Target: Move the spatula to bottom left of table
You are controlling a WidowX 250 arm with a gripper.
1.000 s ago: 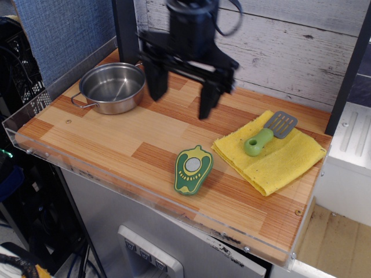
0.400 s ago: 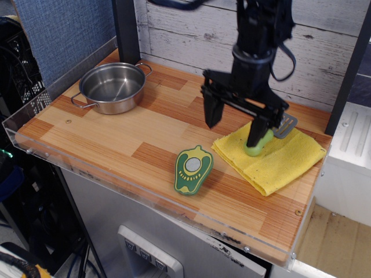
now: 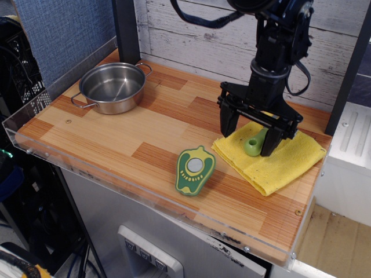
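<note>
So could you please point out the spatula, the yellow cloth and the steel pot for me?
spatula (image 3: 253, 145), camera view, on its green handle end near the hole.
yellow cloth (image 3: 284, 165), camera view, on its bare right part.
steel pot (image 3: 93, 103), camera view, on its front rim.

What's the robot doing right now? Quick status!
Gripper open, straddling the spatula. Spatula lies on yellow cloth, not gripped. Pepper toy sits toward the table's bottom left.

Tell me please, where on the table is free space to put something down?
The bare wood between the pot and the pepper toy, reaching the front-left rim of the table, is free. The right end is crowded: yellow cloth, spatula, open gripper over them.
</note>
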